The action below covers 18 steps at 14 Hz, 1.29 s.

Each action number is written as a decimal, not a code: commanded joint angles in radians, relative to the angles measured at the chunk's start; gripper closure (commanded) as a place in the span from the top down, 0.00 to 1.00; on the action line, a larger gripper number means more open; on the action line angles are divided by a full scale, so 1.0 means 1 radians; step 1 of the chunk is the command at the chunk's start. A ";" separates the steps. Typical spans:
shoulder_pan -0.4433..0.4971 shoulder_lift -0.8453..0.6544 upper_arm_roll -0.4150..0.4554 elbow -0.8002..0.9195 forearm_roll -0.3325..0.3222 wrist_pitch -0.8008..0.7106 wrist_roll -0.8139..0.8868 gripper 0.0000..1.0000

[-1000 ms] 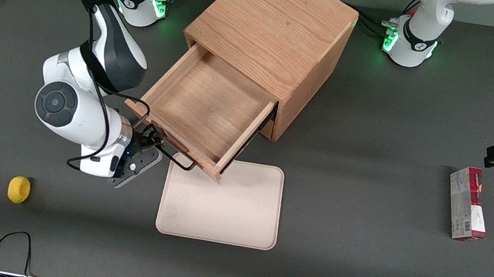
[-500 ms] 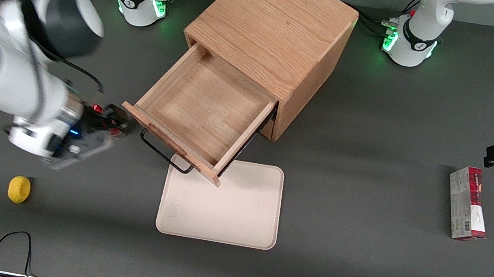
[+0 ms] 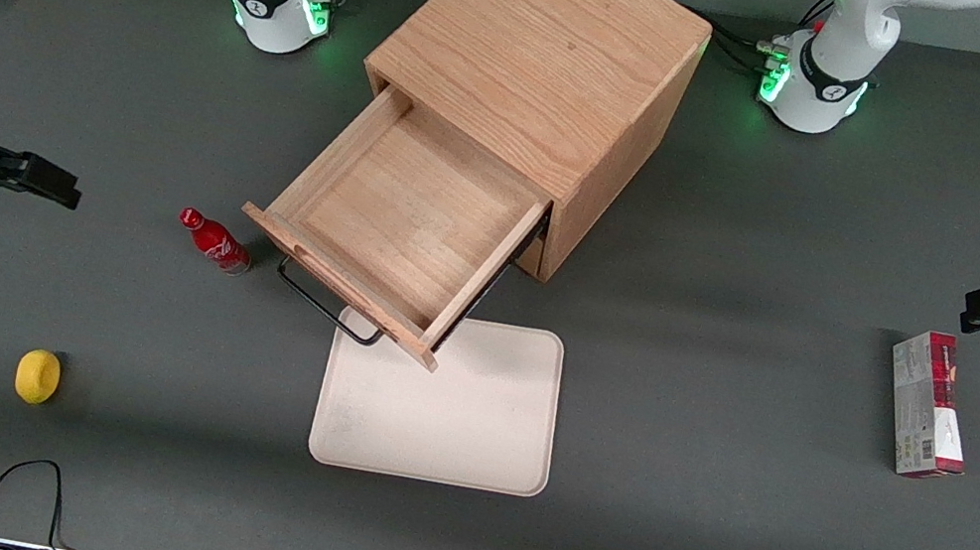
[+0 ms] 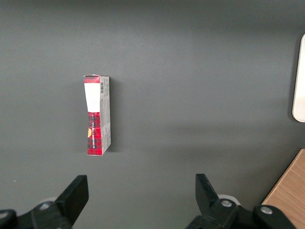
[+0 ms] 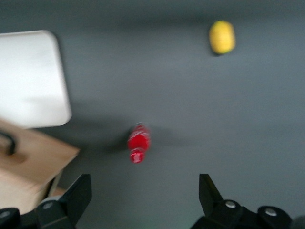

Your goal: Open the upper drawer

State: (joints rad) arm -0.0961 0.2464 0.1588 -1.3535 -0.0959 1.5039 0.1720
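Note:
The upper drawer (image 3: 403,224) of the oak cabinet (image 3: 544,53) stands pulled far out and is empty inside. Its black bar handle (image 3: 329,314) hangs free over the tray's corner. A corner of the drawer front also shows in the right wrist view (image 5: 33,162). My gripper (image 3: 56,189) is open and empty, raised above the table at the working arm's end, well clear of the drawer. In the right wrist view its fingers (image 5: 78,195) stand wide apart with nothing between them (image 5: 145,202).
A small red bottle (image 3: 215,242) stands on the table beside the drawer front, between it and my gripper; it also shows in the right wrist view (image 5: 138,143). A yellow lemon (image 3: 38,376) lies nearer the camera. A beige tray (image 3: 439,402) lies in front of the drawer. A red-and-white box (image 3: 926,402) lies toward the parked arm's end.
My gripper has let go of the handle and swung up and away toward the working arm's end of the table. The drawer stays open. The red bottle has come into view.

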 commanded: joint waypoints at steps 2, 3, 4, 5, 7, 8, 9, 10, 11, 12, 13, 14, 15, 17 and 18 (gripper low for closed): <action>0.023 -0.031 0.008 -0.036 0.010 0.027 0.173 1.00; 0.021 -0.088 0.004 -0.100 0.049 0.038 0.173 1.00; 0.021 -0.158 0.002 -0.186 0.076 0.071 0.173 1.00; 0.021 -0.235 0.002 -0.285 0.090 0.116 0.173 1.00; 0.021 -0.400 0.001 -0.483 0.113 0.198 0.173 1.00; 0.021 -0.468 0.001 -0.551 0.114 0.216 0.173 1.00; 0.021 -0.511 -0.001 -0.585 0.114 0.217 0.169 1.00; 0.019 -0.527 -0.002 -0.588 0.114 0.205 0.152 1.00; 0.018 -0.524 -0.013 -0.582 0.114 0.182 0.099 1.00; 0.018 -0.524 -0.028 -0.581 0.114 0.174 0.055 1.00; 0.018 -0.522 -0.035 -0.579 0.114 0.171 0.054 1.00; 0.016 -0.521 -0.036 -0.573 0.114 0.168 0.049 1.00; 0.016 -0.516 -0.050 -0.570 0.114 0.168 0.049 1.00; 0.016 -0.498 -0.059 -0.567 0.119 0.170 0.049 1.00; 0.016 -0.493 -0.059 -0.558 0.131 0.168 0.049 1.00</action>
